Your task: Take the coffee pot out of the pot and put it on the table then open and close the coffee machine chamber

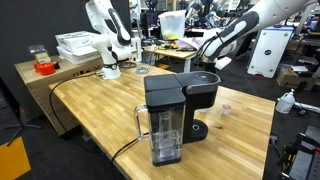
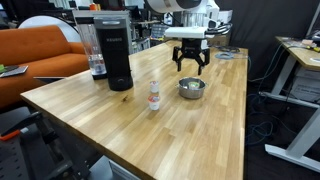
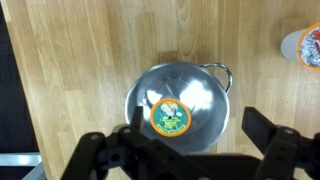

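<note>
A small round coffee pod (image 3: 171,117) with an orange rim and a green label lies inside a shiny steel pot (image 3: 215,72) on the light-wood table (image 3: 80,50). My gripper (image 3: 198,135) is open and hovers right above the pot, with one finger on each side of the pod and not touching it. In an exterior view the gripper (image 2: 190,62) hangs over the pot (image 2: 191,88). The black coffee machine (image 2: 118,55) stands apart from it, with its top chamber open. The machine (image 1: 168,110) hides the pot in the other exterior view.
Two small coffee pods with red labels stand on the table between the machine and the pot; one of them also shows in the wrist view (image 3: 309,46). A brown cabinet with white boxes (image 1: 75,45) stands behind the table. An orange sofa (image 2: 40,50) stands beyond the machine.
</note>
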{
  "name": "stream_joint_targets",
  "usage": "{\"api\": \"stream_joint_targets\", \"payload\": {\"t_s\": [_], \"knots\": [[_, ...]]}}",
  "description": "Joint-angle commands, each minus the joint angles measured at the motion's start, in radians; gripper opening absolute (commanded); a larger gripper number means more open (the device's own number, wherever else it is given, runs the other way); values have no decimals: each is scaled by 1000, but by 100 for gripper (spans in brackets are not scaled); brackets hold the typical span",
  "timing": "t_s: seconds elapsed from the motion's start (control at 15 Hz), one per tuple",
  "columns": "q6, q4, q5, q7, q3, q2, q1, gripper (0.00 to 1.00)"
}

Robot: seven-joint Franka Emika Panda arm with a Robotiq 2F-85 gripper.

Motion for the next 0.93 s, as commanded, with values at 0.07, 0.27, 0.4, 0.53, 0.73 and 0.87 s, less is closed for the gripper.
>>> {"api": "stream_joint_targets", "payload": {"t_s": [0.07, 0.27, 0.4, 0.53, 0.73, 0.87], "knots": [[-85, 148, -3, -13, 26, 94, -41, 100], [-121, 213, 4, -22, 35, 138, -54, 100], [-144, 251, 10, -27, 45, 164, -61, 100], [-165, 284, 9, -33, 53, 185, -61, 100], [-193, 331, 3, -38, 58, 215, -56, 100], [-214, 357, 4, -42, 61, 233, -56, 100]]}}
